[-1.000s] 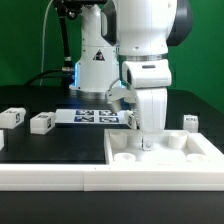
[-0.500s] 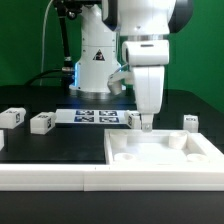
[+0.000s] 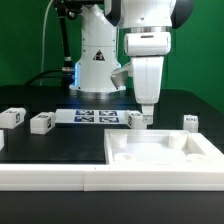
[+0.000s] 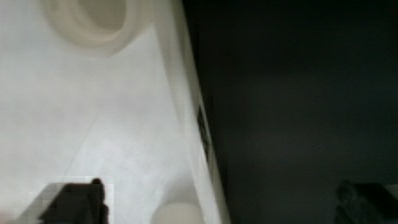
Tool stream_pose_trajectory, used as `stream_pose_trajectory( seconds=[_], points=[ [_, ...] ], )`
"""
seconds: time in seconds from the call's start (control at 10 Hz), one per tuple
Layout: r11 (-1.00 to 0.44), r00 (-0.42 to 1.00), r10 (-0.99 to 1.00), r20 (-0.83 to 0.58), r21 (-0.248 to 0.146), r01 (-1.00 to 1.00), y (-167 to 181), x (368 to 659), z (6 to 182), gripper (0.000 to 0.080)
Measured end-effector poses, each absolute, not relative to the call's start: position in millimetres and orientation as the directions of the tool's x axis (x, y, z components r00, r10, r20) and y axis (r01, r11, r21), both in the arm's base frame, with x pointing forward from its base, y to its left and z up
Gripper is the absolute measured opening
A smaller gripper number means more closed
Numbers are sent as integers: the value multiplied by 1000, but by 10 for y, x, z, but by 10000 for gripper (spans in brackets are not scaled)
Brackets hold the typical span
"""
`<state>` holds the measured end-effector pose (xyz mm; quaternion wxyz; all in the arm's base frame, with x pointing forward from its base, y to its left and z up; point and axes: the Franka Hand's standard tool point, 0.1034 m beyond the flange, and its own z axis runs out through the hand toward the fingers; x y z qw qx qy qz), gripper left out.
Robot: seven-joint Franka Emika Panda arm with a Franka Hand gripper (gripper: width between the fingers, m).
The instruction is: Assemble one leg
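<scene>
Exterior view: our empty, spread hand (image 3: 146, 110) hovers over the rim of the large flat white tabletop (image 3: 150, 152), just beside a small white tagged plastic leg (image 3: 135, 119) on the black bench (image 3: 60, 145); a misaligned descent could topple it.

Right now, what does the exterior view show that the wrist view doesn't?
Only the exterior view shows the robot arm, the loose legs and the marker board. Only the wrist view shows the wide empty gap between the open jaws. Both show the white tabletop piece with its round sockets, and the dark table.
</scene>
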<state>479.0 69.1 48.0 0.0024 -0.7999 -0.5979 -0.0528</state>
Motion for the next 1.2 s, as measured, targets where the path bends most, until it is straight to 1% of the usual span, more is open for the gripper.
stream_pose_trajectory(
  seconds=[0.3, 0.4, 0.6, 0.7, 0.9, 1.2],
  points=[
    [-530, 522, 845, 119, 47, 847, 682, 4740, 459, 649],
    [-643, 636, 761, 129, 26, 765, 738, 4697, 448, 649],
    [-812, 806, 576, 138, -18, 584, 895, 4669, 443, 649],
    [-857, 851, 505, 143, -31, 514, 968, 4667, 443, 649],
    [-940, 937, 322, 132, -69, 333, 1004, 4647, 420, 649],
    [-985, 985, 127, 115, -101, 139, 1011, 4640, 416, 649]
  ],
)
